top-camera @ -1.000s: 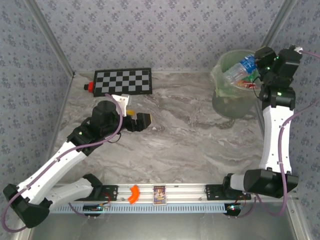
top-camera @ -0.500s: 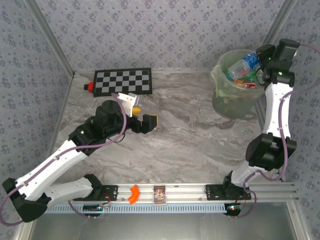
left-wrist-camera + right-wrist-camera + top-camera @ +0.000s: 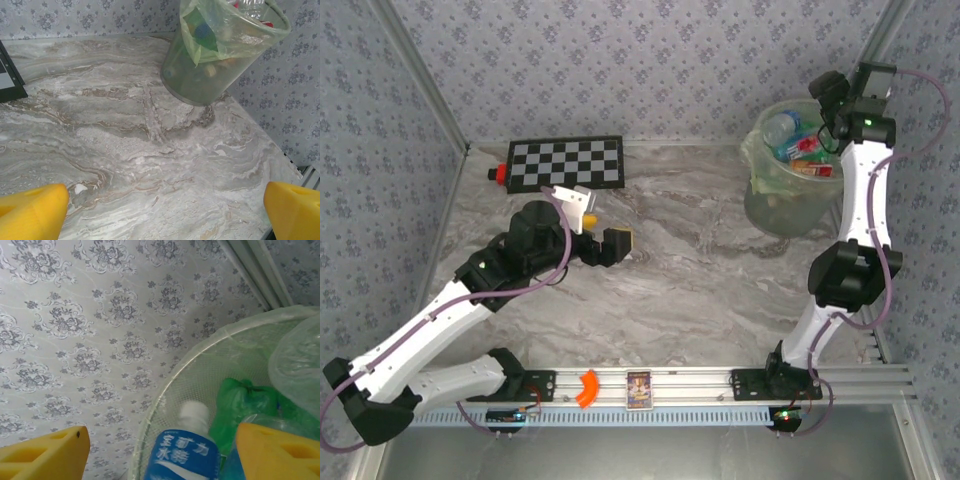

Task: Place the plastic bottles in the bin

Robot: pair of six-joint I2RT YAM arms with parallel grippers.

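Observation:
The bin (image 3: 772, 185) stands at the back right, a pale-green translucent bucket with a liner, and it holds several plastic bottles. My right gripper (image 3: 819, 110) hovers over the bin's rim (image 3: 210, 342), open. A clear bottle with a blue label (image 3: 182, 455) and white cap lies loose between its yellow fingers (image 3: 45, 455) inside the bin, touching neither. That same bottle (image 3: 779, 127) rests on top of the pile. My left gripper (image 3: 610, 236) is high over the table's middle left, open with nothing in it (image 3: 162, 210). The bin (image 3: 200, 75) stands well ahead of it.
A black-and-white checkerboard (image 3: 566, 163) lies at the back left, with a small red block (image 3: 498, 172) at its left end. Patterned walls close in three sides. An orange piece (image 3: 587, 388) sits on the front rail.
My right gripper has opened and let go of the blue-labelled bottle, which now lies in the bin. That arm has moved down. The left gripper shifted slightly right, then stayed still.

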